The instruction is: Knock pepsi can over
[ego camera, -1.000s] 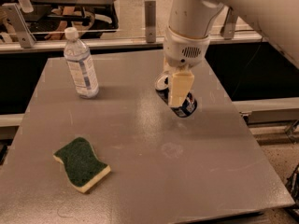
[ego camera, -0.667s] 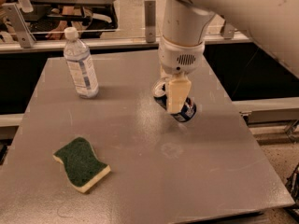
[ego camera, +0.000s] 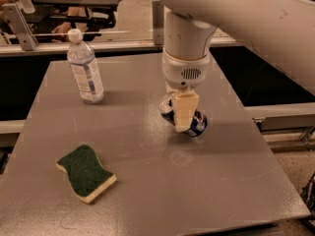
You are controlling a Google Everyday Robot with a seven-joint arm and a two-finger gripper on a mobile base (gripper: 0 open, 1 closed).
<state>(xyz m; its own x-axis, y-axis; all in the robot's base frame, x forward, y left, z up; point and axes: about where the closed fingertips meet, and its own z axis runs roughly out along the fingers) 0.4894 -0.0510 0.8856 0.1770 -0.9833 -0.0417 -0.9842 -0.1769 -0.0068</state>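
Observation:
The pepsi can (ego camera: pixel 199 124) is dark blue with a silver top. It lies tipped on the grey table (ego camera: pixel 211 191), right of centre, with its silver top pointing to the back left. My gripper (ego camera: pixel 183 121) hangs from the white arm straight over the can. Its cream tip is in front of the can's middle and touches or nearly touches it. Part of the can is hidden behind the gripper.
A clear plastic water bottle (ego camera: pixel 85 69) with a white cap stands at the back left. A green and yellow sponge (ego camera: pixel 85 173) lies at the front left. The table's right edge is close to the can. Railings and chairs stand behind the table.
My gripper has come down and toward the front of the table. The can has slid slightly the same way with it.

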